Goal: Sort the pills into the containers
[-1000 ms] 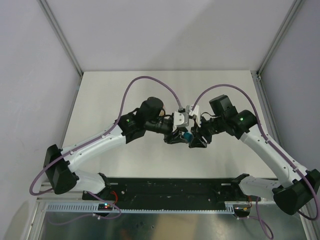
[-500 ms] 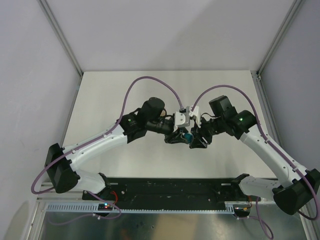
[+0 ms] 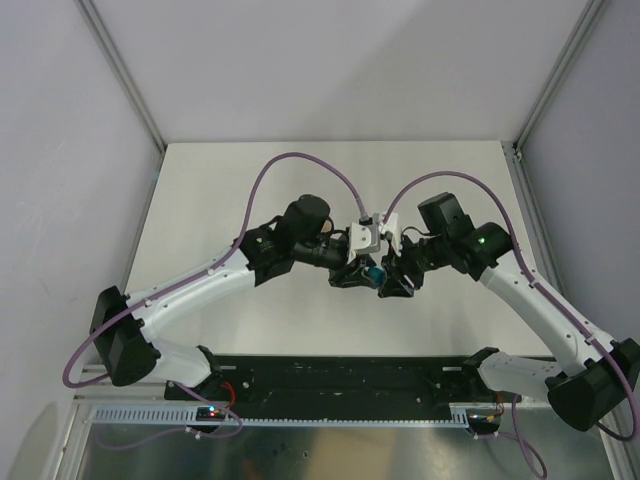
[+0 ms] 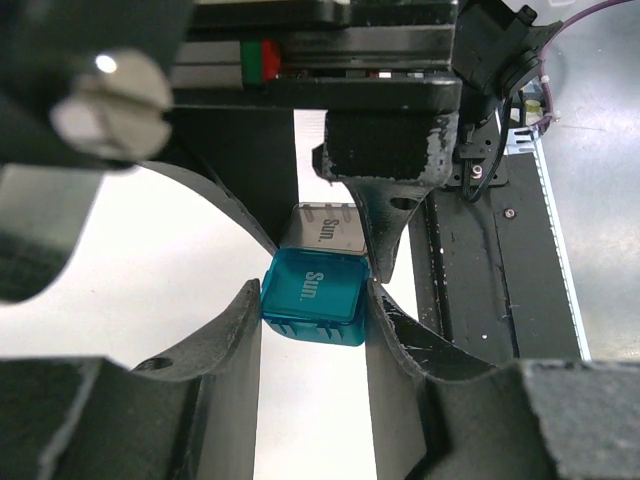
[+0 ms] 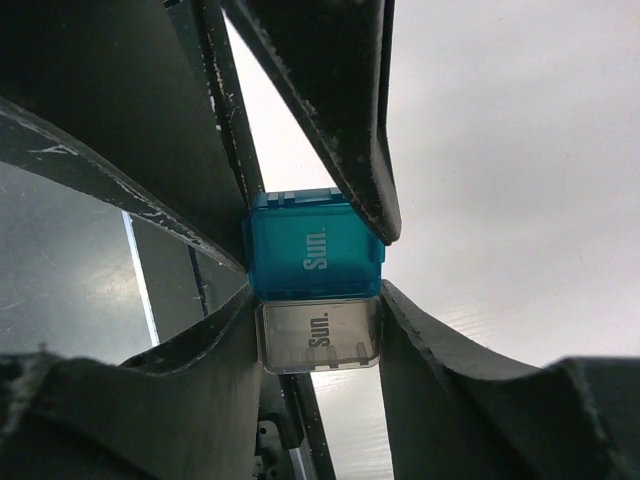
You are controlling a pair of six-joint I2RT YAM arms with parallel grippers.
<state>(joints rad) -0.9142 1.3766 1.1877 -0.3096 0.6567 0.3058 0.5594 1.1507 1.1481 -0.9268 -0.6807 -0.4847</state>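
The teal-blue box [image 3: 373, 271] marked "Sun." is held off the white table between both grippers at mid table. My left gripper [image 4: 313, 300] is shut on the teal body [image 4: 313, 297]. My right gripper [image 5: 318, 322] is shut on the grey see-through compartment, which joins the teal body [image 5: 315, 255] edge to edge. In the top view the left gripper [image 3: 358, 270] and the right gripper [image 3: 388, 276] meet tip to tip. The amber vial is partly hidden behind my left arm, and the pills are out of view.
The white table [image 3: 220, 190] is bounded by grey walls at the back and sides. A black rail [image 3: 340, 375] with the arm bases runs along the near edge.
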